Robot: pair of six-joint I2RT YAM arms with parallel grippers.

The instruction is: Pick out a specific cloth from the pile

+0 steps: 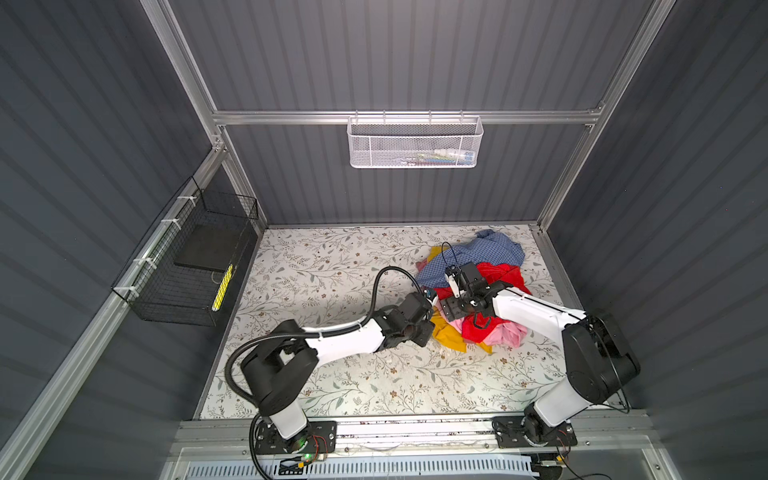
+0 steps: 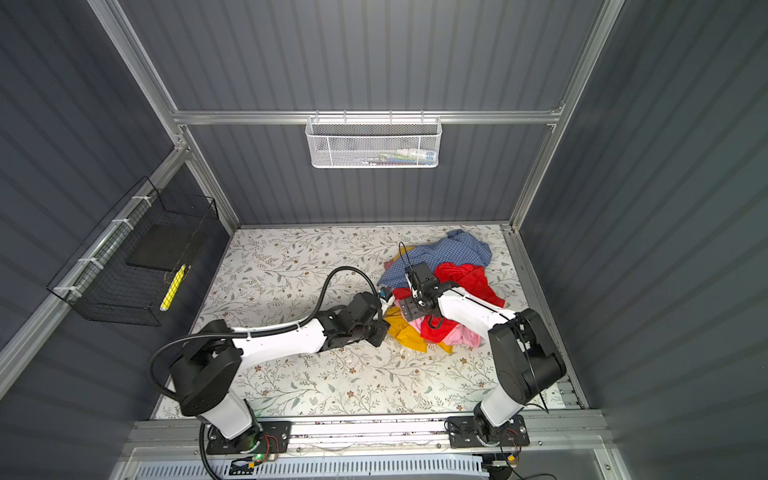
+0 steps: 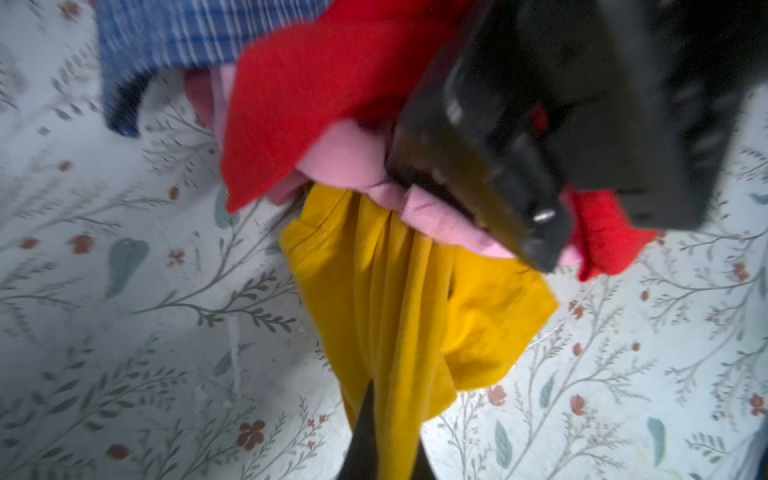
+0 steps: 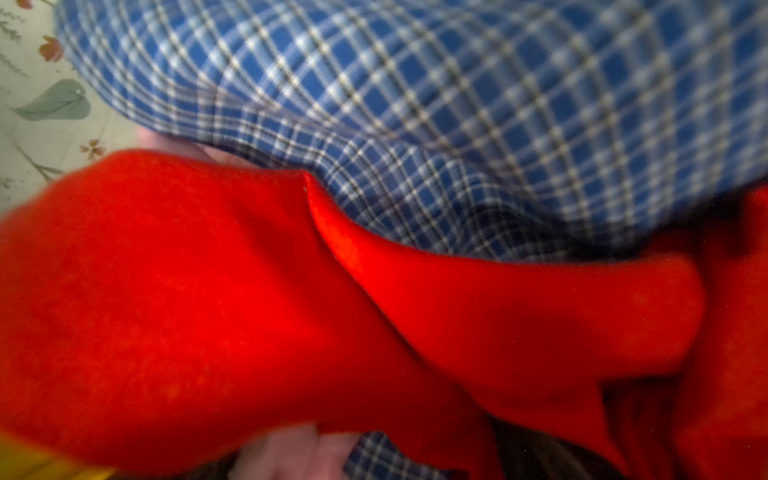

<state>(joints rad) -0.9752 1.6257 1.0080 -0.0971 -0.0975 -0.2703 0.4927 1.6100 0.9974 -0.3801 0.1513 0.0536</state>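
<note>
Bare floral table (image 1: pixel 332 374) lies left of and in front of the pile in both top views, plenty of free room. Low in the left wrist view, the left gripper (image 3: pixel 392 455) is clamped on the cloth (image 3: pixel 395 291), its near edge poking out under the pile (image 1: pixel 478 253). Right gripper (image 1: pixel 453 297) sits over the pile; jaws, I cannot tell. Pile's far edge almost meets the back wall (image 1: pixel 374 191).

mustard cloth (image 3: pixel 399 316), blue-chk shirt (image 4: pixel 457 104), red garment (image 4: pixel 166 311), floral tbl (image 1: pixel 324 270)
</note>
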